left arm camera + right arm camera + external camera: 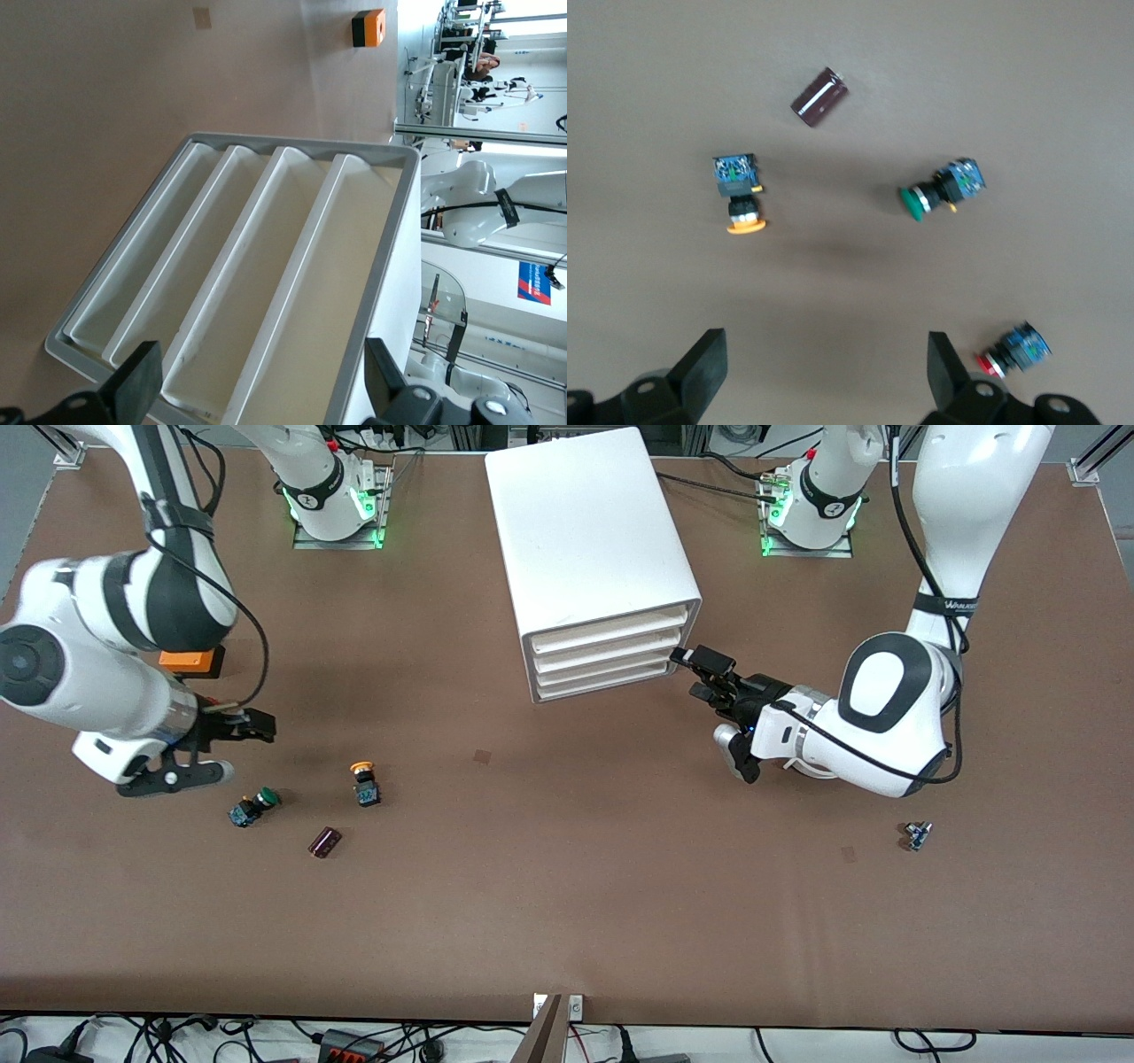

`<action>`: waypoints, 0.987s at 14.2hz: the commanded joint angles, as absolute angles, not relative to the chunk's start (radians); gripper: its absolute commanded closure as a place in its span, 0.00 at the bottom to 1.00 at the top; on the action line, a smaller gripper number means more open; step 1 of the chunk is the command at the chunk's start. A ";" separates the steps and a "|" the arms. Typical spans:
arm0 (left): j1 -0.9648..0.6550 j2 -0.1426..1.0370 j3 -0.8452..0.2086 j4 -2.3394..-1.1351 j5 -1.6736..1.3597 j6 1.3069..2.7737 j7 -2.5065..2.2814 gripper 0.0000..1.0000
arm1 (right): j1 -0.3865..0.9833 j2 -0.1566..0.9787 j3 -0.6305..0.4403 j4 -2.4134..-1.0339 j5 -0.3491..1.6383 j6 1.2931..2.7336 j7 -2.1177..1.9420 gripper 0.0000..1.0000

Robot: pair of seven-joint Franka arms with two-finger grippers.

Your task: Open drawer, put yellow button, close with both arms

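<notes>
At the left of the front view the right gripper (213, 746) hangs over the table with its fingers spread and nothing between them, above the cluster of small parts. Just below it in that frame lies the green button (254, 805), and a little further along toward the centre stands the yellow button (364, 782), free on the bare table (567, 903) in the lower-left quarter, with a dark cylinder (324, 841) beneath it. The right wrist view also shows a red button (1013, 351) close to that gripper.

Upper centre of the frame holds the cabinet (592, 549); the drawer (609, 630), uppermost of four, looks flush with the others, so opening appears not yet done. At right of centre the left gripper (709, 677) sits at the cabinet's front corner, fingers wide apart and holding nothing; its wrist view looks straight into the drawer fronts.

The step in hand seems to be the approach for opening. Next, the left gripper likely needs to catch the top drawer's lip, not a lower one, and pull straight out, while the right gripper lines up over the yellow cap
</notes>
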State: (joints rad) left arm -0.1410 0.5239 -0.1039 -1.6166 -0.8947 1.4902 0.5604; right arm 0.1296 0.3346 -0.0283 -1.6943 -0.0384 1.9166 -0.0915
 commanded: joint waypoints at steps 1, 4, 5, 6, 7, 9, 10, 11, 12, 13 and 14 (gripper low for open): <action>-0.155 0.451 -0.130 -1.751 -0.943 1.576 0.618 0.01 | 0.158 0.383 -0.031 -1.689 -0.014 1.972 -0.089 0.00; -0.146 0.420 -0.233 -1.854 -0.945 1.735 0.623 0.10 | 0.179 0.448 -0.031 -1.690 0.008 2.049 -0.089 0.00; -0.152 0.425 -0.238 -1.859 -0.945 1.733 0.629 0.14 | 0.193 0.471 -0.031 -1.690 0.009 2.074 -0.087 0.00; -0.159 0.425 -0.239 -1.859 -0.945 1.732 0.647 0.17 | 0.201 0.491 -0.031 -1.690 0.011 2.100 -0.080 0.00; -0.153 0.425 -0.253 -1.862 -0.945 1.729 0.656 0.18 | 0.202 0.509 -0.031 -1.689 0.011 2.117 -0.040 0.00; -0.150 0.425 -0.256 -1.881 -0.945 1.723 0.690 0.25 | 0.222 0.540 -0.031 -1.690 0.024 2.140 -0.012 0.00; -0.155 0.425 -0.258 -1.894 -0.945 1.721 0.705 0.34 | 0.238 0.554 -0.032 -1.690 0.025 2.154 -0.012 0.00; -0.161 0.426 -0.259 -1.905 -0.945 1.727 0.707 0.38 | 0.245 0.569 -0.032 -1.690 0.023 2.169 -0.012 0.00; -0.164 0.429 -0.259 -1.907 -0.945 1.727 0.709 0.39 | 0.245 0.580 -0.032 -1.690 0.023 2.180 -0.012 0.00; -0.163 0.430 -0.259 -1.905 -0.945 1.724 0.709 0.47 | 0.247 0.592 -0.032 -1.690 0.023 2.192 -0.011 0.00; -0.164 0.426 -0.259 -1.905 -0.945 1.723 0.707 0.56 | 0.252 0.606 -0.032 -1.690 0.023 2.204 -0.012 0.00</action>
